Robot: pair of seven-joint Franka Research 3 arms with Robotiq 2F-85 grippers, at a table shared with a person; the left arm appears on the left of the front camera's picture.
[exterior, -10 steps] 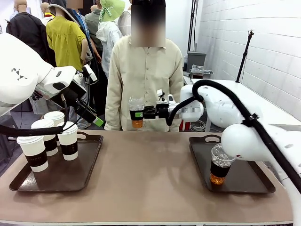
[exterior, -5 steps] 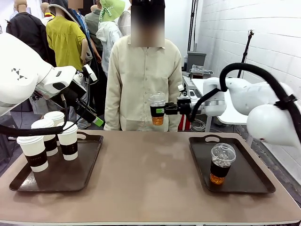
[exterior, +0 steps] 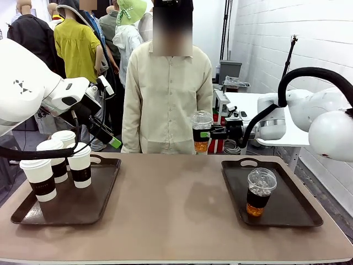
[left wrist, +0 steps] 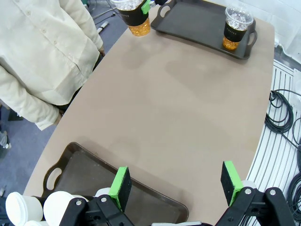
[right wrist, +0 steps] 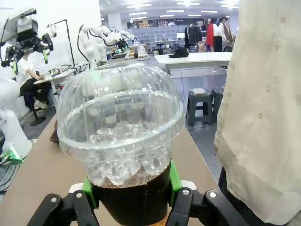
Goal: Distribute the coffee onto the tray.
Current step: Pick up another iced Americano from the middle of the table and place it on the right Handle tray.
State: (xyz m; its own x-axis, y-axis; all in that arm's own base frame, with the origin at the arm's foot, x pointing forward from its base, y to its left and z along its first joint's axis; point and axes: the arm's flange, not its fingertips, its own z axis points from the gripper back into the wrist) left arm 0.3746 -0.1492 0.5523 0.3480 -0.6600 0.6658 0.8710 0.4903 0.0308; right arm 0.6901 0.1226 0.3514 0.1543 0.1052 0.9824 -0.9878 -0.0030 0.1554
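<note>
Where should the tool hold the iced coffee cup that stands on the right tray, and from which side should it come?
Probably on the dark band around the dome-lidded cup, below the dome lid. The cup stands upright, so a level approach from the side suits it. The band is firmer and narrower than the clear dome. The cup stands alone on the right tray, so the sides look free.

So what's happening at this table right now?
The right gripper is shut on a clear dome-lidded iced coffee, holding it in the air above the table's far edge, in front of the person. A matching cup stands on the right tray. Four white lidded paper cups sit on the left tray. The left gripper hangs open over that tray's edge, holding nothing.
</note>
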